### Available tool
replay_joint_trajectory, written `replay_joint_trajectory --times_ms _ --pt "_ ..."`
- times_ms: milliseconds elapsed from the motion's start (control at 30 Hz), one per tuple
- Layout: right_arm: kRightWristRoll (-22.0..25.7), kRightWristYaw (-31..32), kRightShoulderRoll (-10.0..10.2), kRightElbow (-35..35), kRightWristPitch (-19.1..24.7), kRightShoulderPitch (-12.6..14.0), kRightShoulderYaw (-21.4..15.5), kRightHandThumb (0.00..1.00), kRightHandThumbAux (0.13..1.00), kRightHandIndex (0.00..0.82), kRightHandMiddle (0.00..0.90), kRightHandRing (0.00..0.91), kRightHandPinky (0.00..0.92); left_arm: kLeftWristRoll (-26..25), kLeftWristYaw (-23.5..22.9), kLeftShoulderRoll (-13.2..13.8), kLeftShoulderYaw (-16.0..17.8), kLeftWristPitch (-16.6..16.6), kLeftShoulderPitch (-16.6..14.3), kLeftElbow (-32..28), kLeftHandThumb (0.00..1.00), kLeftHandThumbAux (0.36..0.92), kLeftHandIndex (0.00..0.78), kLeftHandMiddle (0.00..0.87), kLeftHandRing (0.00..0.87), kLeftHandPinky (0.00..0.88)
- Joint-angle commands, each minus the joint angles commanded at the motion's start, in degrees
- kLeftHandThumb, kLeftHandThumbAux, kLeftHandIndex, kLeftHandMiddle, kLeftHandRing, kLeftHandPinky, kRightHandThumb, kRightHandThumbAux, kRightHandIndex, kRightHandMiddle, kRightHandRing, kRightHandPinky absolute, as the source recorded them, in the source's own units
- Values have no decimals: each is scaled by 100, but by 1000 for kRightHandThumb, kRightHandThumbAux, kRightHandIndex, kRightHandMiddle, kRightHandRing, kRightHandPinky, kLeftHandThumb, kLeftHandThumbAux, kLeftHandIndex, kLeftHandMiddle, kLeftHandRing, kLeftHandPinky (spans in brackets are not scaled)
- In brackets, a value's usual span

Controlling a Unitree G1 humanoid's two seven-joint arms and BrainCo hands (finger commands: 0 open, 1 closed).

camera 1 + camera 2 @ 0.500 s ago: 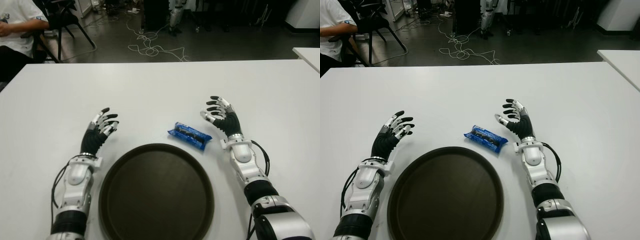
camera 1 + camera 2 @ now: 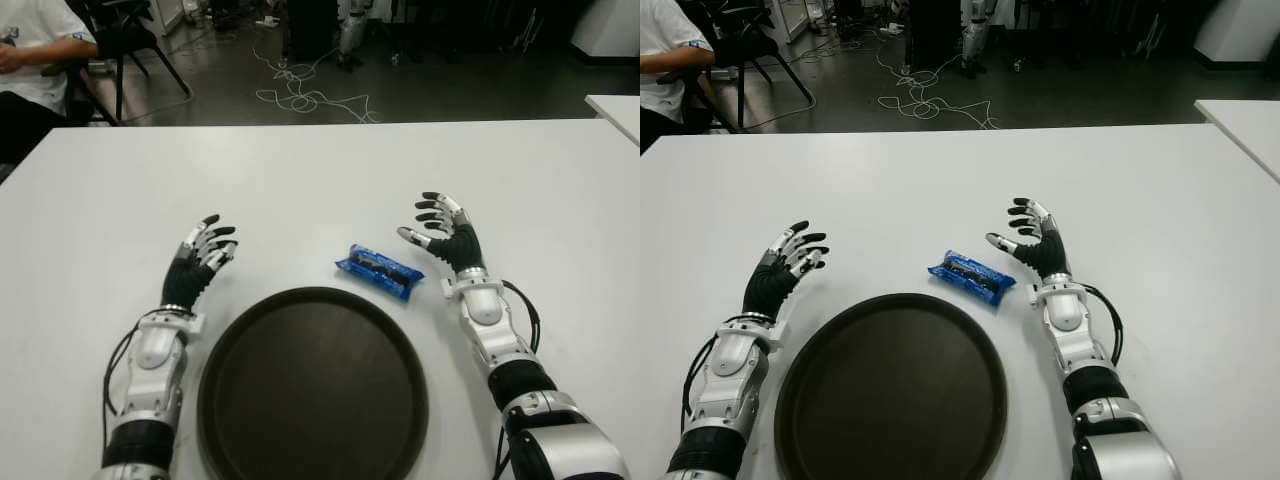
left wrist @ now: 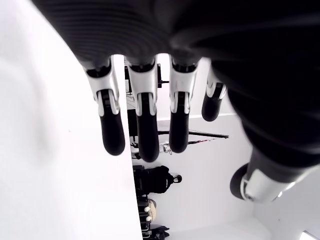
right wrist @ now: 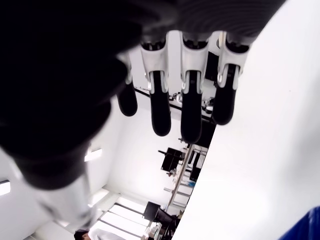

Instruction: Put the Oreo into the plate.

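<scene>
So left to right on the smooth white table (image 2: 320, 170): left hand (image 2: 200, 255) with fingers spread, holding nothing; round dark plate (image 2: 312, 385); crinkly blue Oreo (image 2: 379, 271) pack just beyond its rim; right hand (image 2: 445, 232) beside it, fingers splayed and empty.

On the worktop (image 2: 320, 170), the Oreo (image 2: 379, 271) lies at 1 o'clock beyond the plate (image 2: 312, 385), between left hand (image 2: 198, 258) and right hand (image 2: 443, 232), nearer the right.
</scene>
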Motion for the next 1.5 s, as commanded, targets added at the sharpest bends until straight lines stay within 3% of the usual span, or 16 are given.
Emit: replay_joint_trajectory --times_ms 300,1133,1333,1500 --pt "-61 -42 -16 -7 1 3 33 50 788 248 313 318 299 -32 -67 -3 4 -189 -24 100 371 622 127 254 280 312" --pt "-55 -73 -32 153 -196 -46 44 98 789 232 301 313 298 29 -12 26 -22 -123 -25 80 392 616 131 265 287 312" --pt "-380 -249 -133 119 -145 -33 248 23 711 98 133 130 110 -4 -56 38 -6 -161 -37 128 379 613 126 262 289 319" --pt "-659 -383 -226 147 -129 -41 417 3 660 25 37 34 55 -22 -78 44 9 -169 -54 162 377 619 124 262 289 324"
